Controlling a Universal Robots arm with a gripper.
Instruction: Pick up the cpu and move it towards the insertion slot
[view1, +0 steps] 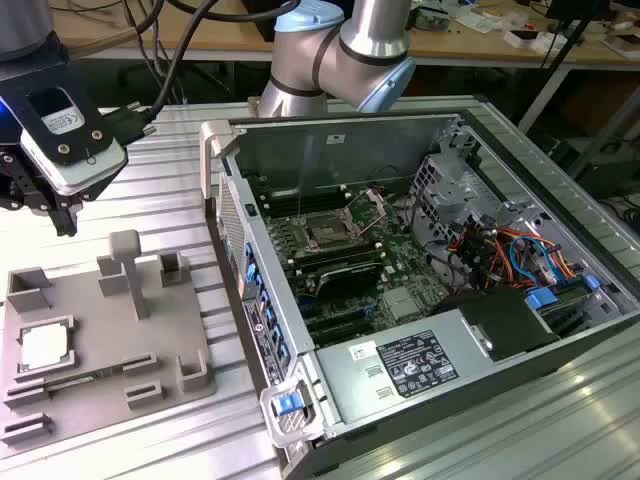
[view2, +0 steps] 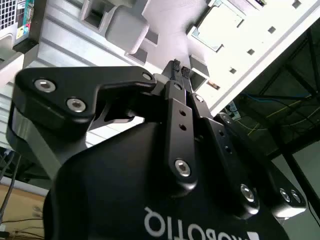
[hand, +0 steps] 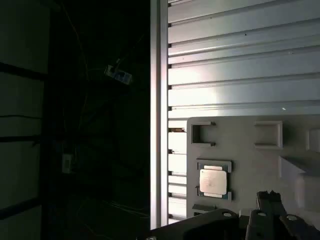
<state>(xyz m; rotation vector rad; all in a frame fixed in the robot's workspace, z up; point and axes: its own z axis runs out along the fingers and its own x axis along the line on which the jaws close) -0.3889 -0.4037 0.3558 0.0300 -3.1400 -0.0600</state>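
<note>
one cpu (view1: 44, 346) by the tray (view1: 110, 345) edge — tool (view2: 180, 69) well apart.

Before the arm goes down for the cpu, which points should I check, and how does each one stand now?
1. The cpu lies flat in its recess of the grey tray: ok.
2. The gripper holds nothing: ok.
3. Gripper open for the grasp: not ok, it is shut.
4. Gripper over the cpu: not ok, it hangs off to one side, apart from it.
5. The bracket of the insertion slot is raised: ok.
6. Slot's centre free of debris: cannot tell.
</note>
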